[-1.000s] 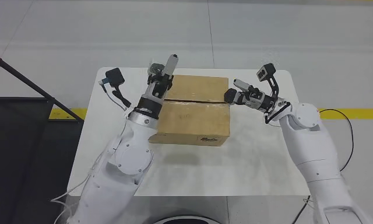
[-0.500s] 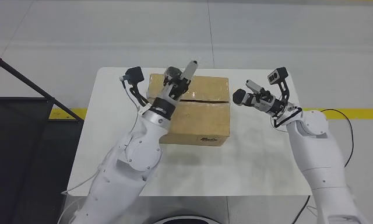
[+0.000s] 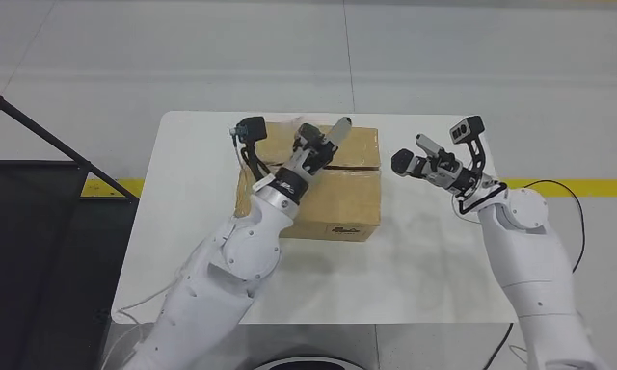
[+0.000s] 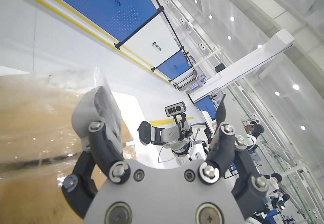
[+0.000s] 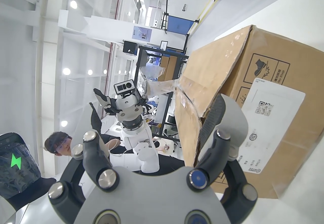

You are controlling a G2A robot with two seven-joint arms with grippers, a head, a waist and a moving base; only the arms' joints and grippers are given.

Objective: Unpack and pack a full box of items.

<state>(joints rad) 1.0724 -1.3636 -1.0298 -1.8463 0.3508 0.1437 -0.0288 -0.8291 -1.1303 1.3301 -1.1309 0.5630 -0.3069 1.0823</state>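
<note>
A closed brown cardboard box (image 3: 337,201) stands mid-table, its flap seam running across the top. Above the far part of that top is my left gripper (image 3: 325,137), open. A strip of clear tape (image 5: 162,84) stretches from the seam up to one of its fingers (image 4: 101,108) and clings there. The left wrist view has the box (image 4: 33,113) blurred behind the tape (image 4: 106,88). My right gripper (image 3: 410,153) is open beside the box's right end, apart from it. Its fingers (image 5: 220,113) hold nothing.
The white table (image 3: 434,264) has bare room in front of and to the right of the box. A white label (image 5: 268,118) is on the box's right end. A black frame (image 3: 39,148) stands off the table's left side.
My left gripper has moved right along the box top, from the far-left corner toward the middle, drawing the tape with it. The right gripper has backed slightly right, away from the box.
</note>
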